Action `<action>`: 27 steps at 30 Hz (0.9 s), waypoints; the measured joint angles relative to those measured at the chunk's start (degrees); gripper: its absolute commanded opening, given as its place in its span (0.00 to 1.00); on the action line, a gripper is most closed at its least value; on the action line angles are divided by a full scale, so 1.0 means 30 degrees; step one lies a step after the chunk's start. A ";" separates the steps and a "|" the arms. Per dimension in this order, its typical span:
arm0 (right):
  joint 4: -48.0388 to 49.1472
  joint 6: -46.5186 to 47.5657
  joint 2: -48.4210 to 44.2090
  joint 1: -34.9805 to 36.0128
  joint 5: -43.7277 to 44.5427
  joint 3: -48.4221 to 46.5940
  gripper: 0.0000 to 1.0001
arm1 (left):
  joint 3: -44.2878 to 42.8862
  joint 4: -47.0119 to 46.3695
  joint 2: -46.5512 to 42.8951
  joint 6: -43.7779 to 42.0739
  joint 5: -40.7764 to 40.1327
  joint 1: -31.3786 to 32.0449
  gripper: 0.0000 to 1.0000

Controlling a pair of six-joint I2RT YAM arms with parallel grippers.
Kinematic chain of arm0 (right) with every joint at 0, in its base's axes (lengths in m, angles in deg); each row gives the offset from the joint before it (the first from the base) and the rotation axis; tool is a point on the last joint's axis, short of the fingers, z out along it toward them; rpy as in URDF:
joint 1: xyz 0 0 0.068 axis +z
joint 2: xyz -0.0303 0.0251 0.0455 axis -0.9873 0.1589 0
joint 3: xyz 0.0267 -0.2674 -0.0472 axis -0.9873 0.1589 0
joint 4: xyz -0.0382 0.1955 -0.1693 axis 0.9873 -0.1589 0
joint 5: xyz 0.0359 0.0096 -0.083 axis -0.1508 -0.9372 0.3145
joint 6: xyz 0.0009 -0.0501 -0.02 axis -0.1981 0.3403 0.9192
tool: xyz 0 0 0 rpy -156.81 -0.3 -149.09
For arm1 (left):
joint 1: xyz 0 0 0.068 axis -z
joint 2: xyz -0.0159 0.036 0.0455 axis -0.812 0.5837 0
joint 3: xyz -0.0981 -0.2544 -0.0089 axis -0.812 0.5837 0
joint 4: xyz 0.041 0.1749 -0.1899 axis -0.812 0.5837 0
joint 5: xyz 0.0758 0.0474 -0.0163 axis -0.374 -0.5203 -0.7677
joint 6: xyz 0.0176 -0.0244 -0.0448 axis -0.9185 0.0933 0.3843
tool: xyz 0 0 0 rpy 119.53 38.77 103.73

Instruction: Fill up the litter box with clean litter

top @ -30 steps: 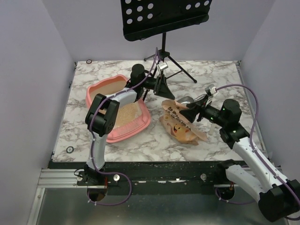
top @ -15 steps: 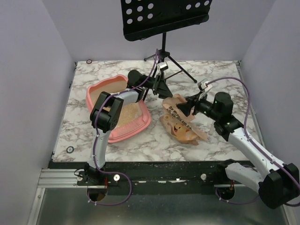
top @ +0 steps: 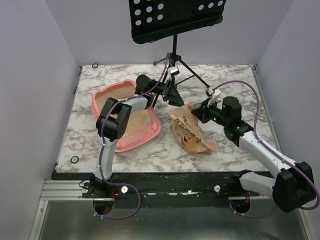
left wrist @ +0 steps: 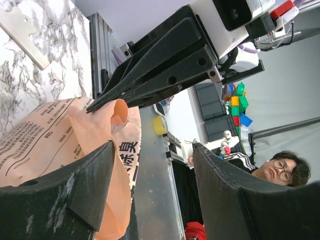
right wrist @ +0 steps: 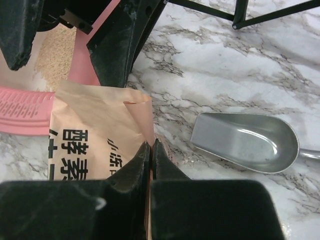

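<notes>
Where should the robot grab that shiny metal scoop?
Probably by its thin handle, coming down from above. The scoop lies flat on the table with its hollow side up, and its wide bowl looks too broad to pinch.

Soft, even light from above keeps the white marble-patterned desk (top: 165,156) bright, with only faint shadows beneath the arms. The shiny grey metal scoop (right wrist: 245,142) shows mild glare. The black right end effector (right wrist: 151,147) looms dark and short of detail against the crinkled orange-tan paper bag (right wrist: 95,120).
</notes>
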 measured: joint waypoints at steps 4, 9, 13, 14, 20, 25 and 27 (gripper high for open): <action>0.0029 -0.0015 0.0153 0.0000 0.0109 -0.0029 0.01 | 0.0007 -0.0015 0.0000 -0.0459 0.0066 0.0000 0.64; -0.0029 -0.0109 -0.0153 0.0000 0.0284 -0.0036 0.01 | 0.0284 -0.0066 -0.0029 -0.2004 0.0051 -0.0036 0.59; -0.0342 -0.0401 -0.1304 0.0022 0.0328 -0.0058 0.01 | 0.0634 0.1494 -0.0444 -0.4452 -0.0306 -0.0131 0.55; -0.0488 -0.0452 -0.1574 0.0051 0.0335 -0.0102 0.01 | 0.0736 0.2368 -0.0656 -0.5435 -0.0525 -0.0153 0.57; -0.1486 -0.0663 -0.2390 0.0612 0.0415 -0.0721 0.01 | -0.3497 2.2025 -0.2310 -2.1362 -0.6186 -0.0393 0.59; -0.2433 -0.0692 -0.2579 0.1107 0.0597 -0.1275 0.01 | -0.2616 2.7817 -0.4459 -2.6476 -0.9755 -0.0699 0.63; -0.2987 -0.0641 -0.2645 0.1406 0.0685 -0.1625 0.01 | -0.2098 2.9150 -0.5151 -2.7416 -1.1540 -0.0699 0.64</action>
